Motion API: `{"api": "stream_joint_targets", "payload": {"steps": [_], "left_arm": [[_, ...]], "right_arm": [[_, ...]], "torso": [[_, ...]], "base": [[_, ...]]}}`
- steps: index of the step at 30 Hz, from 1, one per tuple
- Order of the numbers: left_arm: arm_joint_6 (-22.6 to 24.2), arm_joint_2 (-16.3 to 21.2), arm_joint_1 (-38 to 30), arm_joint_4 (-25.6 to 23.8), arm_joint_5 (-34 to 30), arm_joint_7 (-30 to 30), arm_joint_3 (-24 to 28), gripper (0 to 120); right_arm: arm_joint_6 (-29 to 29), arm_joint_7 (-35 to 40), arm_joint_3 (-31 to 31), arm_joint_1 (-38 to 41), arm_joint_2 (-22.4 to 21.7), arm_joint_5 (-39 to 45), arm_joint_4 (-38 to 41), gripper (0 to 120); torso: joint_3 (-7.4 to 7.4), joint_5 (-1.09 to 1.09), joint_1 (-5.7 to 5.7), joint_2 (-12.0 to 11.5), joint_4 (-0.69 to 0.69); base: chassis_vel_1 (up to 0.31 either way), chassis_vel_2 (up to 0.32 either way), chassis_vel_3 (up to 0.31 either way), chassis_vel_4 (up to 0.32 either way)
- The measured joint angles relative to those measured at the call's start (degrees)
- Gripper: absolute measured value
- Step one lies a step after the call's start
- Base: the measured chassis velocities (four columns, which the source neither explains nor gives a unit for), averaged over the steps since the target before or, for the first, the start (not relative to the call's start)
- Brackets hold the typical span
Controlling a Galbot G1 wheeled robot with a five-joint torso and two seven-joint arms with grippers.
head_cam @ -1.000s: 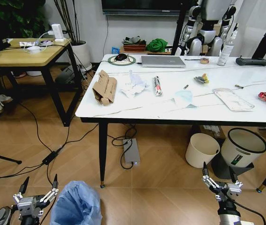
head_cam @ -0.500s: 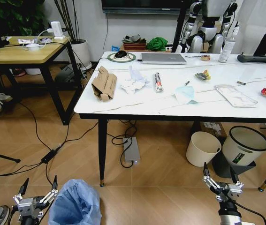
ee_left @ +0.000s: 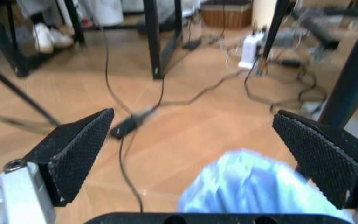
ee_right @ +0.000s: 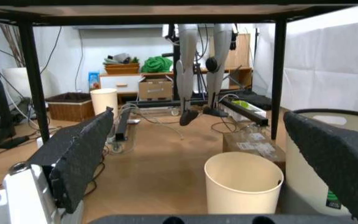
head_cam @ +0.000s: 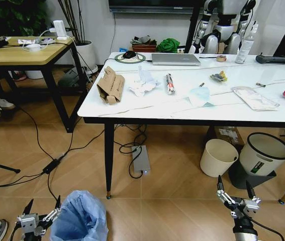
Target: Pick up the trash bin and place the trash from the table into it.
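While the trash bin [head_cam: 80, 217] stands unlifted on the floor at seven o'clock, just beside the empty, open-fingered left gripper [head_cam: 37, 217], nothing looks done; the trash [head_cam: 111, 86] lies on the table [head_cam: 147, 114]; the right gripper [head_cam: 236, 199] hangs spread at five o'clock.

marble table [head_cam: 243, 113], scattered trash [head_cam: 111, 87], laptop [head_cam: 175, 59]

No word, brand or number can be read anywhere. The black-rimmed white bin [head_cam: 261, 153] under the worktop carries a small green label [ee_right: 333, 199] low on its wall, its print too small to make out. The cardboard box [ee_right: 251, 145] on the floor bears white stickers with dark print, which is just as unreadable.
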Motion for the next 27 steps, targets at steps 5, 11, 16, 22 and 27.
{"api": "stream_joint_targets", "payload": {"steps": [5, 11, 16, 22, 27], "left_arm": [[0.13, 0.02, -1.78, 4.78, -0.19, 0.06, 0.27, 100], [0.05, 0.11, -4.17, 10.14, -1.1, 0.03, 0.4, 100], [0.05, -0.07, -5.06, 11.68, -1.17, 0.07, 0.68, 100], [0.02, -0.39, -6.16, 13.16, -1.26, 0.64, 0.83, 100], [-0.27, -0.6, -6.81, 14.19, -1.0, 1.02, 0.97, 100]], "right_arm": [[0.08, 0.0, -0.32, 0.04, 0.3, -0.24, -0.17, 100], [0.43, 0.0, -0.38, 0.05, 0.62, -0.34, -0.64, 100], [0.53, -0.02, -0.47, 0.14, 0.87, -0.38, -0.95, 100], [0.64, -0.04, -0.76, 0.18, 1.04, -0.49, -1.1, 100], [0.64, -0.04, -0.8, 0.19, 1.08, -0.51, -1.08, 100]], "torso": [[-0.67, -0.01, -0.31, -0.98, 0.01], [-1.65, 0.0, -0.72, -2.37, 0.0], [-2.26, -0.01, -1.13, -3.38, 0.0], [-3.41, 0.0, -1.6, -5.0, 0.0], [-4.16, 0.0, -2.01, -6.15, 0.0]], "base": [[0.0, 0.0, 0.0, 0.0], [0.0, 0.0, 0.0, 0.0], [0.0, 0.0, 0.0, 0.0], [0.0, 0.0, 0.0, 0.0], [0.0, 0.0, 0.0, 0.0]]}}
